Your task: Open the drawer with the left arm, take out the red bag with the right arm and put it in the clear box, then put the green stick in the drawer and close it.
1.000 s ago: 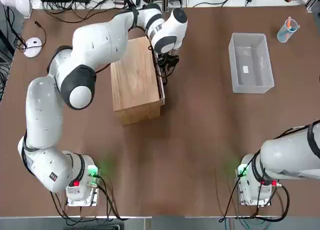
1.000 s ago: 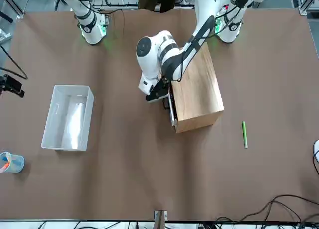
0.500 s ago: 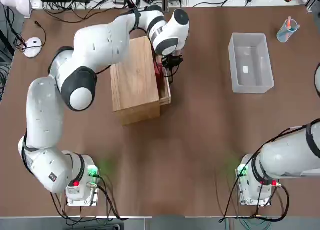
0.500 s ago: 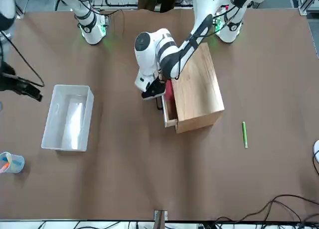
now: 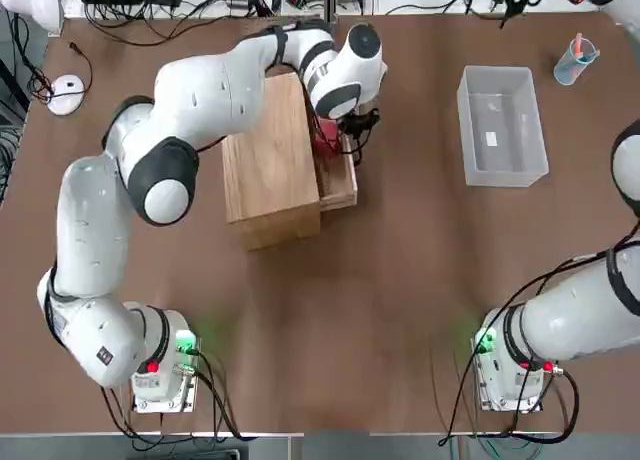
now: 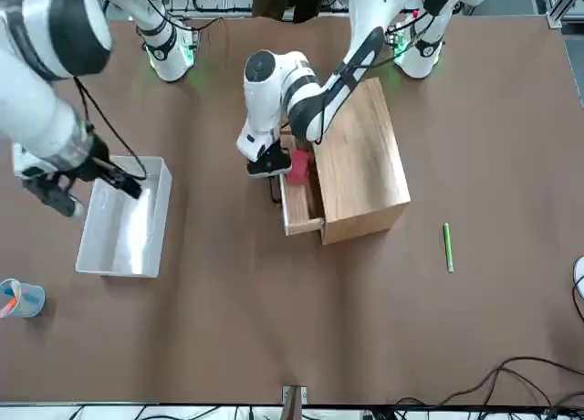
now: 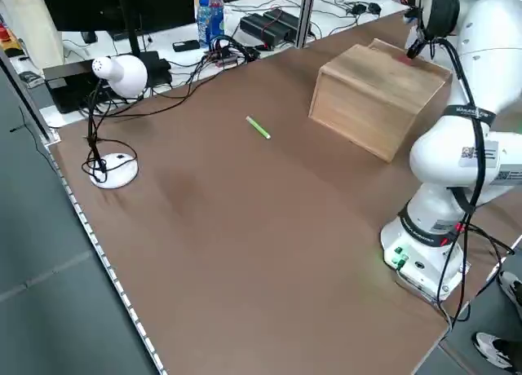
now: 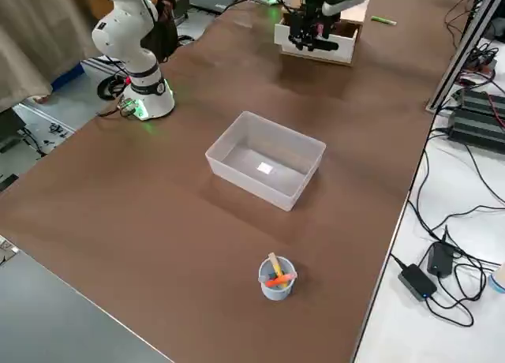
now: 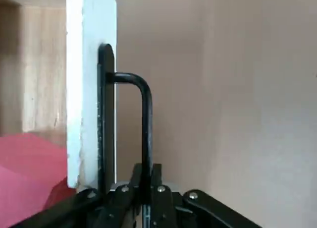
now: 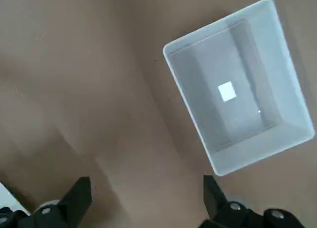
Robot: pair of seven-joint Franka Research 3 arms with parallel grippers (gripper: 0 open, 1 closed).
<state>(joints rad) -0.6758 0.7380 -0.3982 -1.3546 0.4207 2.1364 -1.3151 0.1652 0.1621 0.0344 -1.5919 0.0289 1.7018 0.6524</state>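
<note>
- One green stick (image 6: 448, 247), left of the cabinet (image 5: 268, 170), long axis running away from me!
- One drawer (image 6: 304, 226), out rightward, one red bag (image 6: 298, 167) inside.
- My left gripper (image 9: 146, 177): clamped on its handle (image 9: 147, 124)!
- One clear box (image 5: 503, 130), lengthwise away from me.
- My right gripper (image 10: 148, 181), fingers apart, near the box's near end.

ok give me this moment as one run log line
left gripper: shut on drawer handle | drawer: open | red bag: in drawer | right gripper: open, above table
</note>
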